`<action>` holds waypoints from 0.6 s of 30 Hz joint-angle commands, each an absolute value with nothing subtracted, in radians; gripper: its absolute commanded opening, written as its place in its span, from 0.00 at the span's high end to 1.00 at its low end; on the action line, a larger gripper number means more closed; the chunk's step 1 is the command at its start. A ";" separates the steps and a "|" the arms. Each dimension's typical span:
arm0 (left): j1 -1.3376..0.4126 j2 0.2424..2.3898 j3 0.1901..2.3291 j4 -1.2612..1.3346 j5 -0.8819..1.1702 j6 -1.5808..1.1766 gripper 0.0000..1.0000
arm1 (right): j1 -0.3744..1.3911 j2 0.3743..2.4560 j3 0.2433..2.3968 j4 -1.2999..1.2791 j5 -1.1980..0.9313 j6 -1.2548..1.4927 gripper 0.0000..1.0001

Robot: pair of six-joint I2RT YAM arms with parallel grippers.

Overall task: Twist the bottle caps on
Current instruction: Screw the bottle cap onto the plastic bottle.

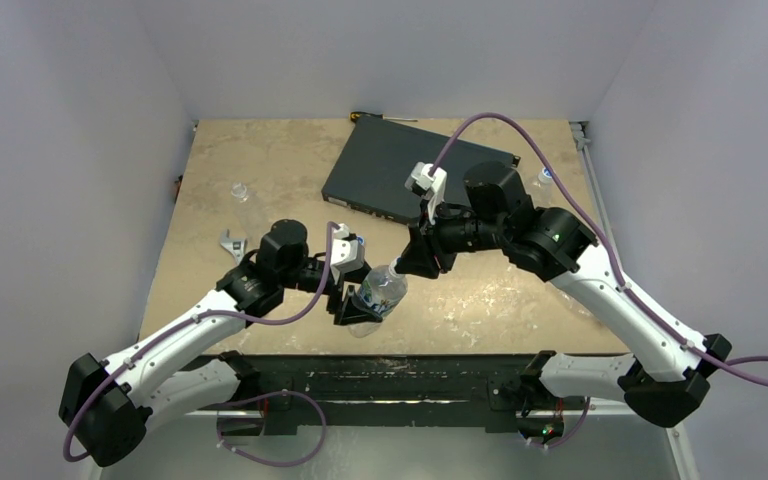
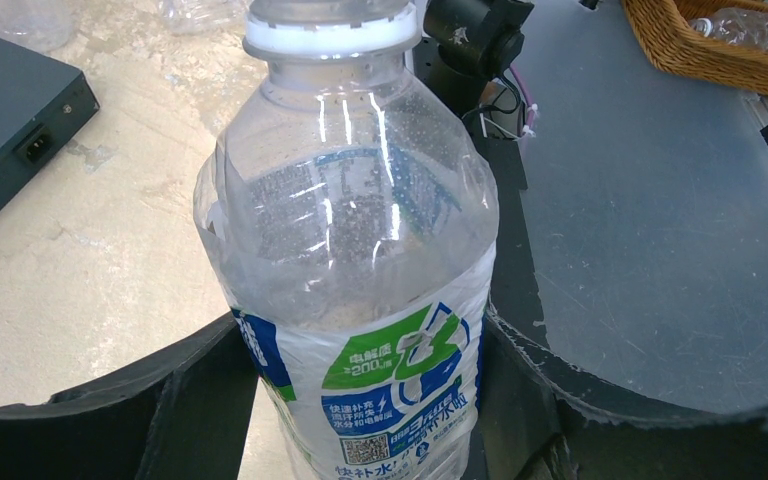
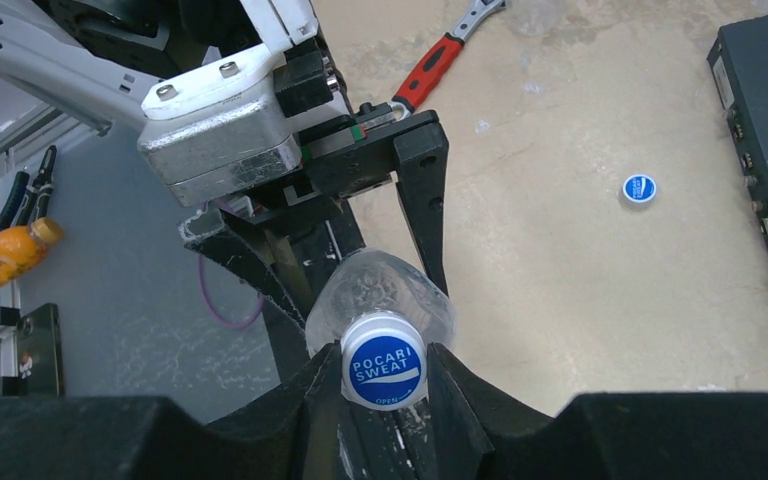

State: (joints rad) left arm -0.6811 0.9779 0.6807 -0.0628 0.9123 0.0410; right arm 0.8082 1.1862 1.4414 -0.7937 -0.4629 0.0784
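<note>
My left gripper point(image 1: 358, 302) is shut on the body of a clear bottle point(image 1: 380, 290) with a blue, green and white label point(image 2: 400, 385), holding it tilted near the table's front edge. In the left wrist view the left gripper point(image 2: 370, 410) clamps the label from both sides. My right gripper point(image 1: 401, 267) is part open around the blue-and-white cap point(image 3: 384, 362) sitting on this bottle's neck; the right gripper's fingers are to the left and right of it. The cap's white skirt point(image 2: 330, 35) rests on the neck. A second loose cap point(image 3: 639, 188) lies on the table.
A flat black box point(image 1: 410, 170) lies at the back centre. A red-handled wrench point(image 3: 438, 62) lies left of the arms point(image 1: 232, 245). Clear bottles stand at the back left point(image 1: 240, 190) and back right point(image 1: 545, 180). A wicker basket point(image 2: 680, 50) holds more bottles off the table.
</note>
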 commanded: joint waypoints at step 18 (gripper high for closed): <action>-0.677 0.980 0.732 -0.051 0.937 0.049 1.00 | 0.819 1.192 1.437 -0.785 -0.475 0.061 0.52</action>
